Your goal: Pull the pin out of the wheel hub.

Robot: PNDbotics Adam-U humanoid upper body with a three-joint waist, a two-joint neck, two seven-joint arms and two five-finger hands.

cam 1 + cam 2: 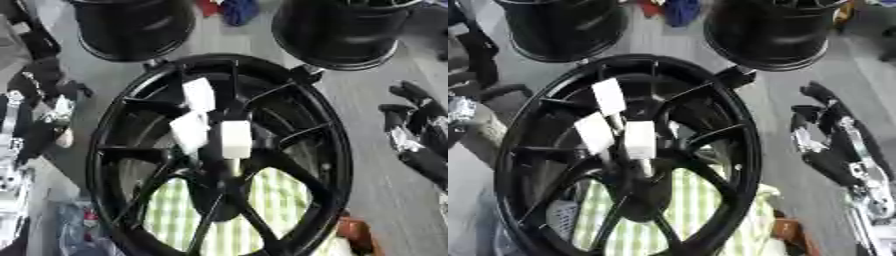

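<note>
Right robot hand hangs just off the wheel hub's right rim, fingers relaxed and spread, gripping nothing. Left robot hand sits by the hub's left rim, but whether its fingers are curled or straight I cannot tell. Black spoked hub fills the middle, lying on a green-checked cloth. Three white-headed pins stand clustered at the hub's centre, all seated among the spokes. Beyond the hub's far rim stand two more black wheels on the grey floor.
</note>
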